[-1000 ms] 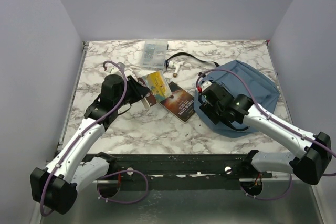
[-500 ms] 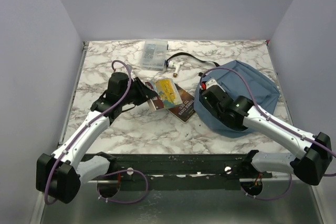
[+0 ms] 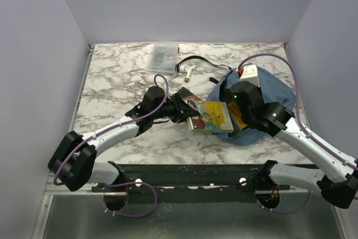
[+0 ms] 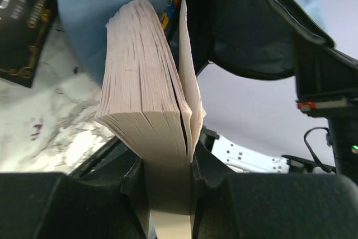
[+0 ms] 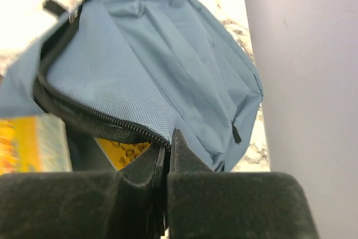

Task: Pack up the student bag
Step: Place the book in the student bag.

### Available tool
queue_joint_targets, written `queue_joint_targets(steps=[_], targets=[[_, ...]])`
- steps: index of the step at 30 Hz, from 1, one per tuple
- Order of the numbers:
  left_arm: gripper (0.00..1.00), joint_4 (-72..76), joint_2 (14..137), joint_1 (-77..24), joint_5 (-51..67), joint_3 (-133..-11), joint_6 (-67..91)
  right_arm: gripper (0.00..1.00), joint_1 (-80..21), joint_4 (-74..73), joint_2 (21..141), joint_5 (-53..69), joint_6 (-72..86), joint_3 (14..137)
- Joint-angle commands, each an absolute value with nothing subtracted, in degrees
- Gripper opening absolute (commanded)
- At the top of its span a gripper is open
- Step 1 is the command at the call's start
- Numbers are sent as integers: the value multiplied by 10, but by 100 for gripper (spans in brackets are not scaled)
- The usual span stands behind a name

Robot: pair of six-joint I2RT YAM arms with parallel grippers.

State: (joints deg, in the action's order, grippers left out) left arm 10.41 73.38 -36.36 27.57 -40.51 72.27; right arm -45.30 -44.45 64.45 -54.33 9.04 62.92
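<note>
The student bag [image 3: 275,91] is dusty-blue and lies at the right of the table, its zip mouth facing left. My right gripper [image 3: 235,111] is shut on the upper zip edge [image 5: 140,132] of the student bag [image 5: 168,60] and holds the mouth up. My left gripper [image 3: 188,115] is shut on a thick yellow-covered book [image 3: 213,117], reaching across from the left. The book's [image 4: 142,82] far end is at the dark mouth [image 4: 246,32], and another book's yellow cover [image 5: 28,141] shows under the lifted edge.
A dark-covered book [image 3: 192,101] lies on the marble under my left arm, also seen as the dark book [image 4: 22,26]. A small clear plastic box [image 3: 164,57], a black strap [image 3: 197,59] and a small white item [image 3: 188,71] lie at the back.
My left arm has carried the yellow book rightward from mid-table to the bag's mouth. My right gripper has closed on the bag's zip edge and raised it.
</note>
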Motion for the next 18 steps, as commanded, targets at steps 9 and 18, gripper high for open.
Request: queue_joint_targets(steps=[9,18], targets=[[0,302,776,-443,160,-461,832,0,-455,-342,568,-538,83,630],[0,238,750,-470,108,-475,841,1,-453,-319,548,-524,65,610]])
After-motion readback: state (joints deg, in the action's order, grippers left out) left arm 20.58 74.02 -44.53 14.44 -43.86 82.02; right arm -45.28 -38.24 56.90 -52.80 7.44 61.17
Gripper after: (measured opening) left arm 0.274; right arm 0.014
